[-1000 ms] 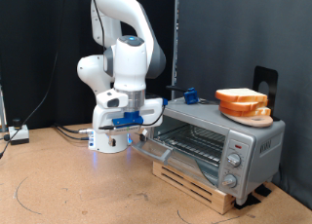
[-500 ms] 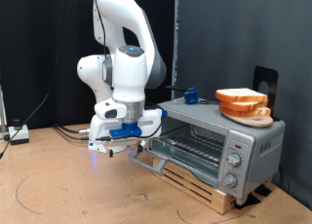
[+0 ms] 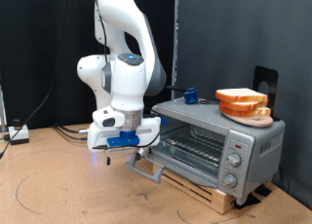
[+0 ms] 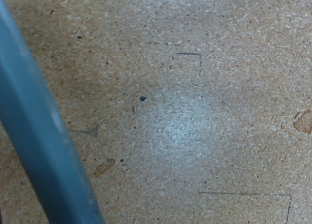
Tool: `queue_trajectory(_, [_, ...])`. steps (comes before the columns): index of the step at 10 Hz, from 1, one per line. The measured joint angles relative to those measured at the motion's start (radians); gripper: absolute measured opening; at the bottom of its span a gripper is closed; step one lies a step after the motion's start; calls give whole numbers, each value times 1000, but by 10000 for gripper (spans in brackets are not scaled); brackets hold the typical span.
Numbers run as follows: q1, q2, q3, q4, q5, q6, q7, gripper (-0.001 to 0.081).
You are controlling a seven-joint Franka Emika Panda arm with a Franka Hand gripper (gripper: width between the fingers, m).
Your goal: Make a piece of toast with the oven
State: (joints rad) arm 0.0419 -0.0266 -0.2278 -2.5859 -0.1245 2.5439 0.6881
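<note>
My gripper (image 3: 125,154) hangs low by the front edge of the oven's (image 3: 216,144) dropped door (image 3: 148,168); its fingers stand wide open. The toast (image 3: 241,96) sits on a plate (image 3: 246,111) on the oven's top.

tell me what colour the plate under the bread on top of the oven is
Pink plate, clearest in the exterior view.
</note>
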Motion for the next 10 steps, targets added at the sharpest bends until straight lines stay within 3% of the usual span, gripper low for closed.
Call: queue_trajectory(10, [-16, 184, 2, 71, 52, 55, 41, 806])
